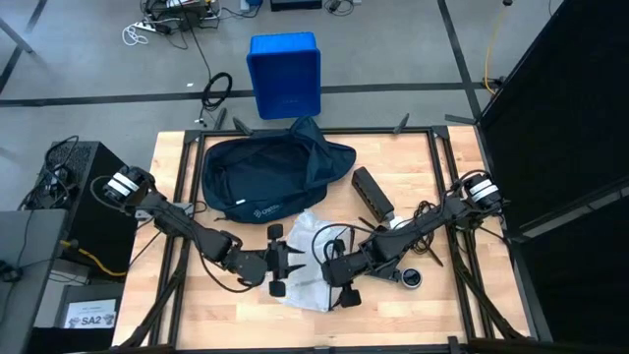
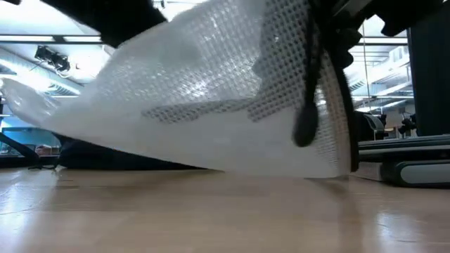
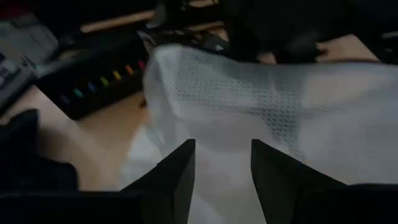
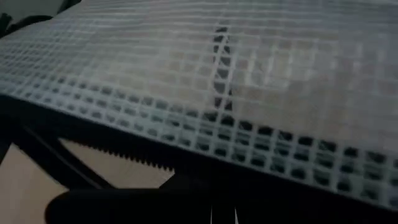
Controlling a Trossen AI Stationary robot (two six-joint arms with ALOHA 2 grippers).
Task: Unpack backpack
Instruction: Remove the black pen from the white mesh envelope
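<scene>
While the big soft dark navy fabric backpack (image 1: 270,175) sits slumped and open at the far middle of the wooden table (image 1: 442,187), just in front of the bright blue rigid plastic bin (image 1: 284,75) on the floor, the action is nearer the front edge. A white see-through mesh zip pouch (image 1: 310,258) is held up above the wood just in front of the bag, between both arms. The right gripper (image 1: 341,278) is pinched tight on the pouch's edge, lifting that side so it slants up off the table in the low view. The left gripper (image 1: 278,261) is at the pouch's other side, fingers (image 3: 178,176) apart, with the mesh showing between them, not clamped. A long black box (image 1: 372,192) with a row of coloured dots rests right of the backpack, and a small round dark object (image 1: 410,279) lies by the right arm.
</scene>
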